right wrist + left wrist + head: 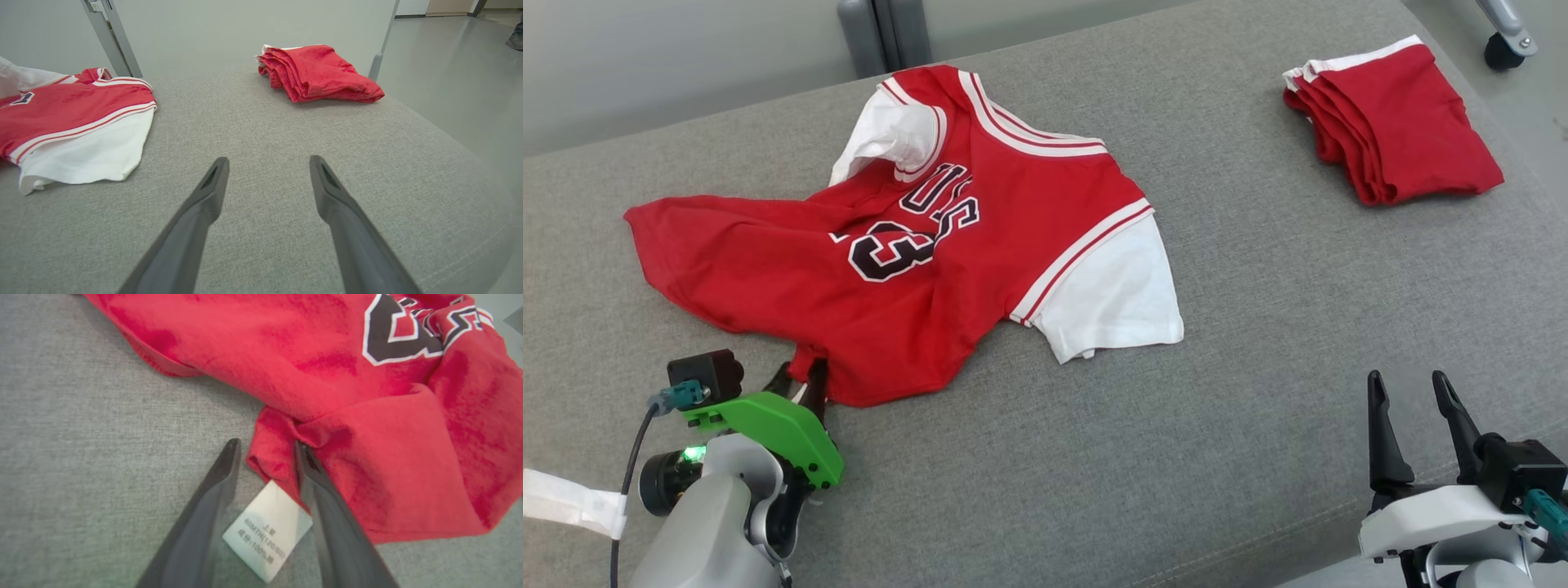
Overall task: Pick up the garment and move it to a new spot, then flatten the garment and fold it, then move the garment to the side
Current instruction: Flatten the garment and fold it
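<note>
The garment (915, 269) is a red jersey with white sleeves and dark lettering, lying crumpled on the grey cushion (1176, 457). My left gripper (799, 377) is at its near hem corner. In the left wrist view the left gripper (266, 446) stands open with its two fingers on either side of a bunched fold of the garment (327, 355); a white care label (267, 531) lies between them. My right gripper (1407, 380) hovers open over bare cushion at the lower right, and the right gripper (269, 160) has nothing between its fingers. The garment's white sleeve (81, 159) lies to its left.
A folded pile of red clothes (1396, 122) sits at the cushion's far right corner, also the folded pile (318, 73). Grey metal posts (882, 33) stand behind the cushion, and a caster wheel (1503, 49) is on the floor at the far right.
</note>
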Robot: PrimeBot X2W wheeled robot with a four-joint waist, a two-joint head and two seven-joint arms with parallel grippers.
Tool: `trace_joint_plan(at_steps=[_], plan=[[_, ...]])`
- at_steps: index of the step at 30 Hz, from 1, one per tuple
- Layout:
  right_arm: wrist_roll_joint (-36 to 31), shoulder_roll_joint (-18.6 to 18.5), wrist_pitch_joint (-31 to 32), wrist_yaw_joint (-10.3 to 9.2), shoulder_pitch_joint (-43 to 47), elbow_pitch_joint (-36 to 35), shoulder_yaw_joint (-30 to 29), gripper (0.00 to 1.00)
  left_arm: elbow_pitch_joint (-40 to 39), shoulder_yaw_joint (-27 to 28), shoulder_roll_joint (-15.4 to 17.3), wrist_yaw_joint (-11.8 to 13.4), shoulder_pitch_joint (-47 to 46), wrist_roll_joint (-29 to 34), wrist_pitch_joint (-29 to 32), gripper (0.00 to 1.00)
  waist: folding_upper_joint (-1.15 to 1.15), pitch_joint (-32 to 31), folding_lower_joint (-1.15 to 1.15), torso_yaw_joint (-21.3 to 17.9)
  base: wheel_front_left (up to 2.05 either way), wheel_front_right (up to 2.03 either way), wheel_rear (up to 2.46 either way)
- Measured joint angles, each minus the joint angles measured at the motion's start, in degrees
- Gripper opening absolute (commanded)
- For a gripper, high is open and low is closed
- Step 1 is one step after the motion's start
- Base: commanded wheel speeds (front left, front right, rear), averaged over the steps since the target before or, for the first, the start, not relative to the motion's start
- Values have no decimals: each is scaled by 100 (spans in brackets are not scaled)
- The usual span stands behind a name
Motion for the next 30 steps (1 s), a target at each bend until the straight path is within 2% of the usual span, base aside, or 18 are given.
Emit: trace_joint_plan(at_steps=[3, 8, 11, 19, 20, 21, 25, 30], plan=[[8, 3, 0, 0, 44, 2, -67, 100, -45, 29, -2, -13, 70, 0, -246, 0, 0, -43, 0, -17, 0, 0, 0], [47, 0, 0, 0, 286, 0, -250, 100, -545, 163, -29, 199, 627, -82, -691, 0, 0, -158, 0, 111, 0, 0, 0], [45, 1, 0, 0, 377, -3, -297, 100, -1098, 278, -4, 447, 1096, -84, -924, 0, 0, -227, 0, 269, 0, 0, 0], [-62, 2, 0, 0, 408, -33, -290, 100, -2840, 314, 53, 1413, 2331, 183, -1083, 0, 0, -379, 0, 829, 0, 0, 0], [-74, 2, 0, 0, 400, -27, -275, 100, -3094, 255, 35, 1570, 2491, 285, -1107, 25, 0, -401, 0, 964, 0, 0, 0], [-94, 2, 0, 0, 394, -24, -270, 100, -3221, 177, 20, 1639, 2579, 393, -1114, 100, 0, -413, 0, 1035, 0, 0, 0], [-120, 2, 0, 0, 371, 3, -246, 100, -3409, -85, -59, 1814, 3034, 514, -1045, 100, 0, -458, 0, 1237, 0, 0, 0], [-121, 2, 0, 0, 377, 18, -254, 100, -3382, -87, -19, 1979, 3443, 617, -1138, 100, 0, -538, 0, 1315, 0, 0, 0]])
